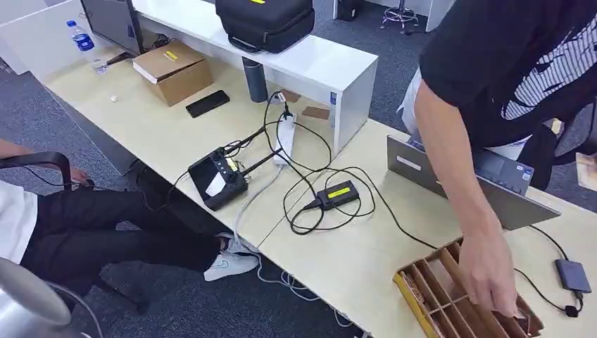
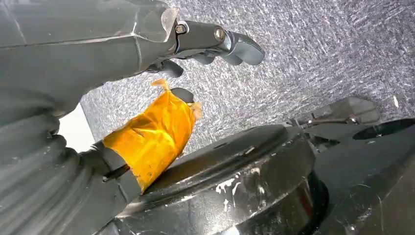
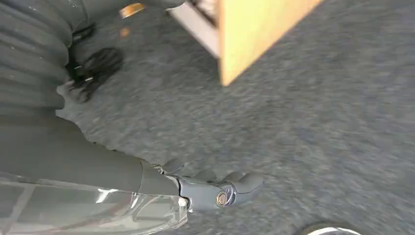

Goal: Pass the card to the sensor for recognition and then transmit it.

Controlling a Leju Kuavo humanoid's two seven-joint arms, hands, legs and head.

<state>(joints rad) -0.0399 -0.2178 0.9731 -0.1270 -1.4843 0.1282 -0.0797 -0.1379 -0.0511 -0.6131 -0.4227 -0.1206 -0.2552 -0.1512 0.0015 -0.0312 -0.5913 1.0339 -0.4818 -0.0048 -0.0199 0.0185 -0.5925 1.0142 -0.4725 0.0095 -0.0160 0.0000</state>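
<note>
Head view shows you a person's hand (image 1: 493,271) reaching into the brown wooden compartment tray (image 1: 422,282), likely setting cards, while your left hand (image 2: 161,88) and right hand (image 3: 205,188) hang empty, fingers loosely apart, over grey carpet (image 3: 318,122).

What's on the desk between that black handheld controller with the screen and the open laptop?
In the head view, a small black box with a yellow label and its looped black cables lie between the controller and the laptop.

On the desk: one laptop (image 1: 486,184), one black phone (image 1: 207,103), one cardboard box (image 1: 173,71), one water bottle (image 1: 84,42). One wooden compartment tray (image 1: 429,292), one power strip (image 1: 284,138), one black bag (image 1: 265,22). Two people are present.
</note>
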